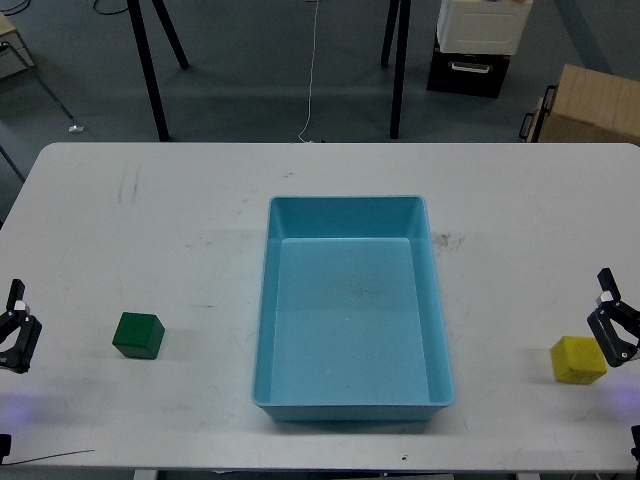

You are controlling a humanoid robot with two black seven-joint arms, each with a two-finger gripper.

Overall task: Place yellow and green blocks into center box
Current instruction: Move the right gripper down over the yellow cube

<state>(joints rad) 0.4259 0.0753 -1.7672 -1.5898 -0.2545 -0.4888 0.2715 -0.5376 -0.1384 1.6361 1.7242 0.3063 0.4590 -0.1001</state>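
Left gripper (14,335) sat at table's (150,220) left edge, right gripper (612,325) near yellow block (577,361); finger spacing indeterminate on both. Green block (138,335) lay left of tray (350,204), yellow right.

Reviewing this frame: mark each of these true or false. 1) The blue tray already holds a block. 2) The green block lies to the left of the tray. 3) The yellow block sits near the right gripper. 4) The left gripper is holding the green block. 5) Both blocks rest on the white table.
1) False. The blue tray holds no block.
2) True. The green block lies left of the tray.
3) True. The yellow block sits just beside the right gripper.
4) False. The left gripper is apart from the green block, holding nothing.
5) True. Both rest on the white table.
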